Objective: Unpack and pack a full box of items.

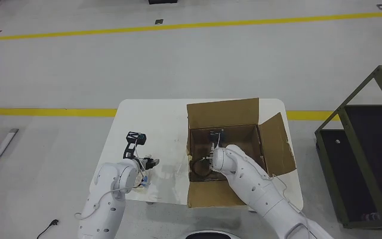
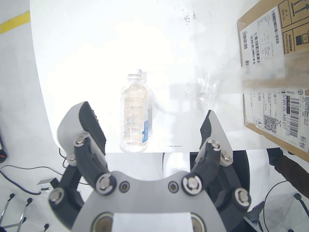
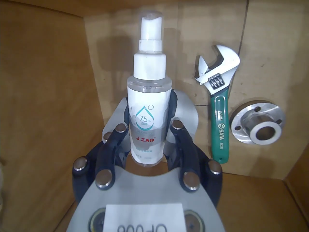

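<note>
An open cardboard box (image 1: 224,113) sits on the right side of a white worktop (image 2: 108,37). Inside it, the right claw (image 3: 149,108) is clamped around a white-capped spray bottle (image 3: 148,92). A green-handled wrench (image 3: 218,112) and a metal flange (image 3: 258,125) lie beside it in the box. Outside the box, the left claw (image 2: 148,117) hangs spread wide over a clear plastic bottle (image 2: 135,114) lying on the worktop, near a scrap of clear wrap (image 2: 205,90).

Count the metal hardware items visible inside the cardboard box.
2: a green-handled wrench lying in the box, and a round metal flange beside its handle. Other parts of the box are unseen, so more may be hidden.
</note>
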